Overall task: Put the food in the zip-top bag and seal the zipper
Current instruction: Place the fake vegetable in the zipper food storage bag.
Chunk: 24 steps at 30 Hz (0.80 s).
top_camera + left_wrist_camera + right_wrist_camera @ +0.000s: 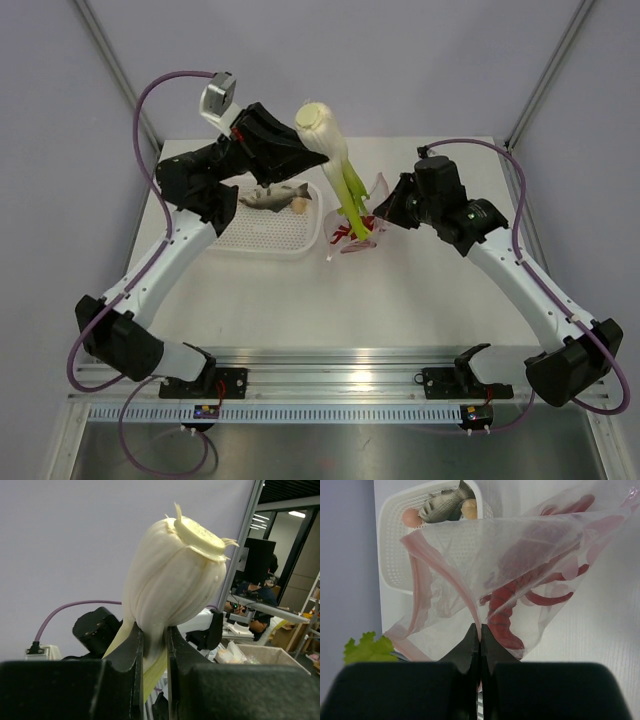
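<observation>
White table (400, 310) carries the perforated basket (262, 240) toward ten o'clock of its middle, the zip-top bag (360, 238) just beside that at three o'clock; the left gripper (152, 630), jaws narrowed on the pale bulb of the leafy vegetable (335, 165), slants it green tip toward five o'clock, at the bag's mouth; the right gripper (480, 630), pinched shut on the bag's edge near the zipper (412, 575), lifts that mouth open, likely for loading; the lobster (505, 615) lies inside; the fish (442, 507) and a peach piece (410, 516) wait in the basket.

One fish (272, 196) in basket (262, 238), bag (540, 535) right of it, lobster (505, 616) inside bag, vegetable (335, 160) raised between them.
</observation>
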Available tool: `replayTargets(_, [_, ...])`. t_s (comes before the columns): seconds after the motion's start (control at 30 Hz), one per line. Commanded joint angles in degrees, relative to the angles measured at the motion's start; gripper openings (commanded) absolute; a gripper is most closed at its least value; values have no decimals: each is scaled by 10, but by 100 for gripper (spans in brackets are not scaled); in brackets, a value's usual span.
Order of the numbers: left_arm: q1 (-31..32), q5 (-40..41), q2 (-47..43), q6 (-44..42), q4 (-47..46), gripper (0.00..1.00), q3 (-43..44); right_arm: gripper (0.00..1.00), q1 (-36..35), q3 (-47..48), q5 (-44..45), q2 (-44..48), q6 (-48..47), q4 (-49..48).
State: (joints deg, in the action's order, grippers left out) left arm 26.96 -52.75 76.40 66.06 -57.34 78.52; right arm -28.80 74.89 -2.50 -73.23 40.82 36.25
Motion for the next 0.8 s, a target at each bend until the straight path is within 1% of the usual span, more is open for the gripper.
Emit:
replayTargets(0.0, [-3,-68,66,70,-114,0,58,0,2,-4,0,29,2,-21])
replayTargets(0.03, [-3,-78,86,98,-167,0,76,0,2,-11,-1,31,1,-21])
replayTargets(0.07, [-4,-88,111,131,-196,0,113,0,2,-13,0,35,1,-20])
replayTargets(0.1, [-5,-100,157,205,-265,0,137,0,2,-16,0,37,1,-19])
replayTargets(0.13, [-5,-104,185,245,-298,0,159,0,2,-17,0,38,1,-18])
replayTargets(0.17, [-8,-111,209,281,-332,0,210,0,2,-19,0,41,-1,-17])
replayTargets(0.2, [-9,-111,255,344,-381,0,232,0,1,-20,0,43,-1,-16])
replayTargets(0.27, [-9,-119,281,372,-381,0,263,0,2,-26,0,47,-2,-14])
replayTargets(0.37, [-10,-128,286,357,-381,0,249,0,2,-33,6,51,-4,-12])
replayTargets(0.4, [-10,-130,284,341,-380,0,241,0,2,-34,7,51,-4,-11])
replayTargets(0.47, [-10,-138,267,319,-380,0,212,0,2,-36,6,53,-5,-12])
replayTargets(0.6, [-9,-154,238,237,-346,0,163,0,2,-36,0,52,-4,-16])
replayTargets(0.77, [-9,-153,211,160,-349,0,93,0,2,-38,-16,53,1,-27])
